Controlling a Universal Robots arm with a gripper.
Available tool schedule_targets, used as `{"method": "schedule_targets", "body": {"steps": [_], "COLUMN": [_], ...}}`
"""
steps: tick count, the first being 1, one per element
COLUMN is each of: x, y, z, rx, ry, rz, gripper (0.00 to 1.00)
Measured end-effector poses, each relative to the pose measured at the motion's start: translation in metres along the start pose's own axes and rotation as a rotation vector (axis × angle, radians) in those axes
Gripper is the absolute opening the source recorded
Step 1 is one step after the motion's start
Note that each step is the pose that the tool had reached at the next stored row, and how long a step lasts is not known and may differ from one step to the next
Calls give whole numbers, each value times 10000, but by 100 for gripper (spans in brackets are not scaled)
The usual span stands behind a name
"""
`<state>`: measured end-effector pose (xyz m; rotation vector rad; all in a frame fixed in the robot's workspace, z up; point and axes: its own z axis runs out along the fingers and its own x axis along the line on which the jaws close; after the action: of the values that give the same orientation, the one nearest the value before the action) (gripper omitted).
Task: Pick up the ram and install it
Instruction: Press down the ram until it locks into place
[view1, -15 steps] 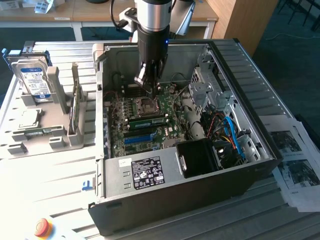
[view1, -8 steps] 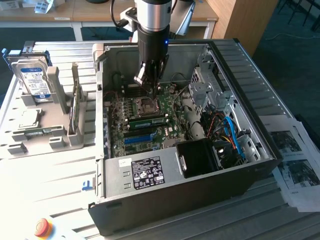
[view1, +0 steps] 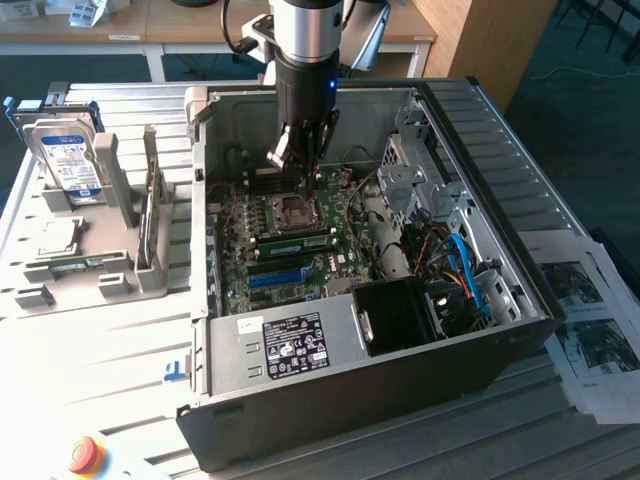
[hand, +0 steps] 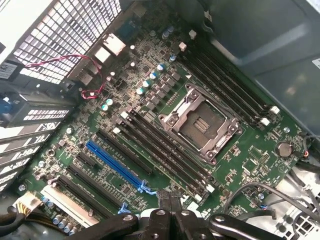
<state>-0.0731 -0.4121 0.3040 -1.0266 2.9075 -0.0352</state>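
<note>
Exterior view, my gripper (view1: 300, 160) hanging clenched and empty at upper centre inside the open metal case (view1: 500, 250), the flat green ram (view1: 297, 241) lying seated mid-frame on the motherboard (view1: 250, 275), below my fingers.

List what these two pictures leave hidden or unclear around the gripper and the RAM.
- Exterior view: whether the shut gripper touches the green motherboard; its own body hides the contact.
- Exterior view: whether the long green RAM stick is fully seated; too small.
- Wrist view: black gripper fingers are cut off by the edge.
</note>
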Motion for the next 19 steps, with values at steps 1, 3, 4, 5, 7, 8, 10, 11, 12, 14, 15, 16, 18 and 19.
{"method": "schedule_targets", "body": {"steps": [1, 3, 4, 5, 7, 8, 10, 11, 12, 14, 15, 16, 18, 19], "x": [0, 0, 0, 0, 0, 0, 0, 0, 0, 0, 0, 0, 0, 0], "y": [0, 0, 0, 0, 0, 0, 0, 0, 0, 0, 0, 0, 0, 0], "z": [0, 0, 0, 0, 0, 0, 0, 0, 0, 0, 0, 0, 2, 2], "rx": [0, 0, 3, 6, 17, 24, 39, 46, 52, 66, 74, 82, 97, 105], "ry": [0, 1, 3, 6, 15, 21, 34, 40, 46, 57, 64, 71, 83, 92], "rz": [0, 17, 66, 148, 376, 517, 826, 977, 1121, 1413, 1577, 1734, 2069, 2239], "gripper": [10, 10, 10, 10, 10, 10, 10, 10, 10, 10, 10, 10, 10, 10]}}
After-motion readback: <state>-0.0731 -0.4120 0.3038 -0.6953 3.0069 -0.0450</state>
